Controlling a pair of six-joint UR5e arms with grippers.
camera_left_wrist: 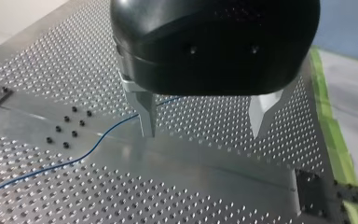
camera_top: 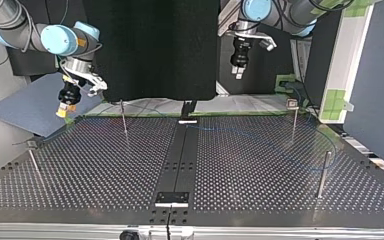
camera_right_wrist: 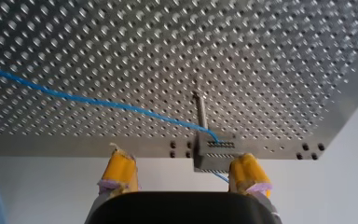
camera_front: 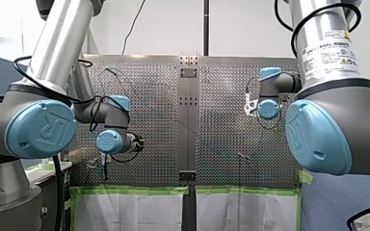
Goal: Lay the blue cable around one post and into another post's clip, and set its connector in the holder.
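Top view first: the perforated metal counter (camera_top: 260, 165) carries thin metal posts (camera_top: 323, 175); my left arm's black, metal-fingered claw (camera_left_wrist: 203, 132) hangs above it, fingers spread, empty; my right arm's yellow-padded claw (camera_right_wrist: 184, 175) is likewise open, holding nothing; the thin blue cable (camera_right_wrist: 121, 107) lies loose on the counter, one end meeting a small grey block (camera_right_wrist: 212, 154) at its edge.

The blue cable (camera_left_wrist: 93, 144) passes behind my left hand (camera_left_wrist: 203, 132) and is cut off at the view's edge.
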